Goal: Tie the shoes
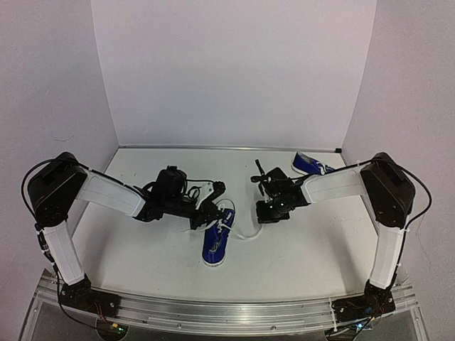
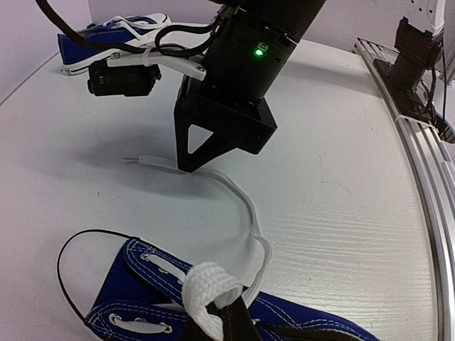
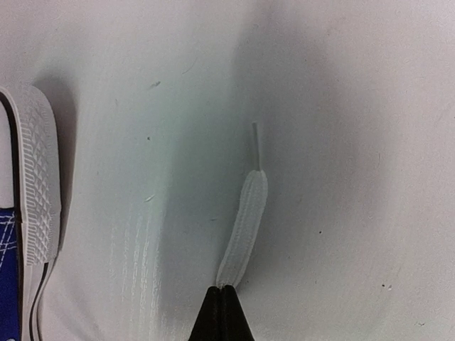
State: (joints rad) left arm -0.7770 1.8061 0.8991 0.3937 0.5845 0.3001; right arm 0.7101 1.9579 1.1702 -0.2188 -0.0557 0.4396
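Blue canvas near shoe (image 1: 215, 241) lies mid-worktop (image 1: 142, 256), its mate (image 1: 309, 164) at two o'clock. Both claws are clenched on its white lace (image 3: 242, 227): left claw (image 2: 224, 316) by the eyelets, right claw (image 3: 224, 307) behind the tip. I judge the lace limp, light and slippery; pinch near the aglet.

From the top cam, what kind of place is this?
Likely a lab robot cell, not a home: plain white walls box in a white table, the left arm and right arm are bolted to an aluminium rail, with blue shoes as props.
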